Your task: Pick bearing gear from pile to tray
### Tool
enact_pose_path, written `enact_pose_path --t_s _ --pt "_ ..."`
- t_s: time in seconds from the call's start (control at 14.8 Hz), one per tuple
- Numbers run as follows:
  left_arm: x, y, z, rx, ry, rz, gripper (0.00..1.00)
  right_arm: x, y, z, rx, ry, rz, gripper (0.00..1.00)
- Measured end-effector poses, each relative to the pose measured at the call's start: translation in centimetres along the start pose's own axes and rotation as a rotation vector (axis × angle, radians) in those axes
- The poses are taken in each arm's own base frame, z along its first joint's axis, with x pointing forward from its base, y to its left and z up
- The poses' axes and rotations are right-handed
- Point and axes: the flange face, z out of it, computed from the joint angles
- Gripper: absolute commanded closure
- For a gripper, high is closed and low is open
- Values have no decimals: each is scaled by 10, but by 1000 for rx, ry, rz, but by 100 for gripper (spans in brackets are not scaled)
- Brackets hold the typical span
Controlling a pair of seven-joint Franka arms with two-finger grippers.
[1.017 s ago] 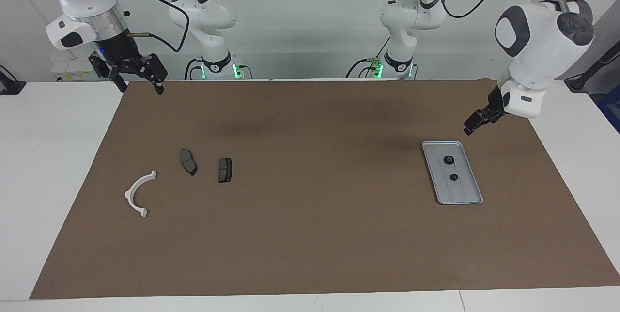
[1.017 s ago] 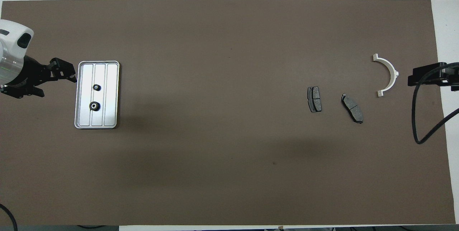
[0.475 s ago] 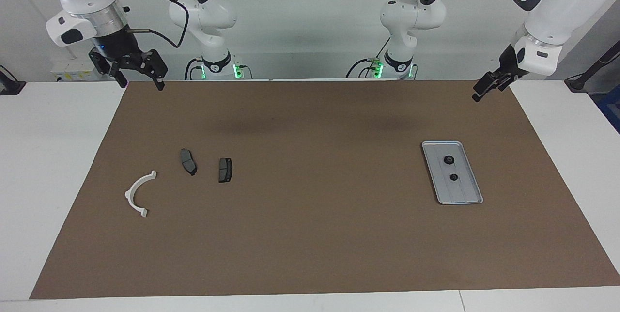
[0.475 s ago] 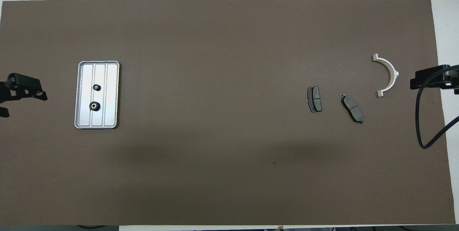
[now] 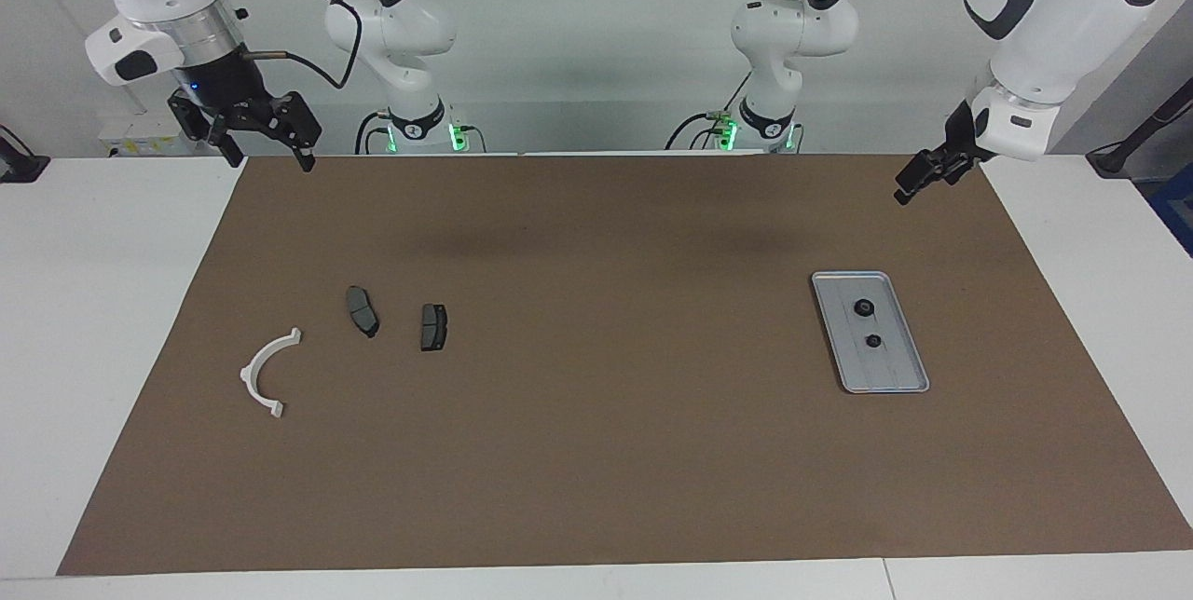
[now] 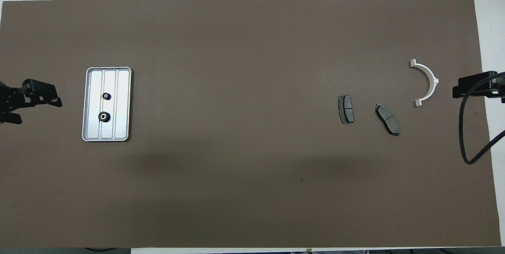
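Observation:
The silver tray (image 5: 892,369) (image 6: 122,84) lies on the brown mat toward the left arm's end. Two small black bearing gears (image 5: 864,307) (image 6: 103,116) rest in it, apart from each other. The pile is a white half-ring bracket (image 5: 264,373) (image 6: 429,78) and two dark brake pads (image 5: 362,310) (image 6: 346,109) toward the right arm's end. My left gripper (image 5: 909,188) (image 6: 37,108) hangs open and empty above the mat's edge, beside the tray. Open too, my right gripper (image 5: 270,157) (image 6: 459,88) waits high over the mat's edge near the bracket.
The brown mat (image 5: 596,451) covers most of the white table (image 5: 93,302). A black cable (image 6: 467,135) loops down from the right arm over the mat's edge. Both arm bases (image 5: 419,129) stand at the robots' end.
My left gripper rose from just beside the tray and drew back toward the robots' end of the table. The right gripper barely shifted. The parts have not moved.

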Motion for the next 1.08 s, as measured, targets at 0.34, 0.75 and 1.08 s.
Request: enact_pose_path --t_s 0.34,0.75,1.08 --pt "5 9 7 -2 15 43 0 0 1 0 0 0 1 0" --pt "11 20 12 -1 3 61 0 0 2 0 0 0 4 0" --pt "11 21 9 -3 7 65 0 0 4 0 0 1 7 0"
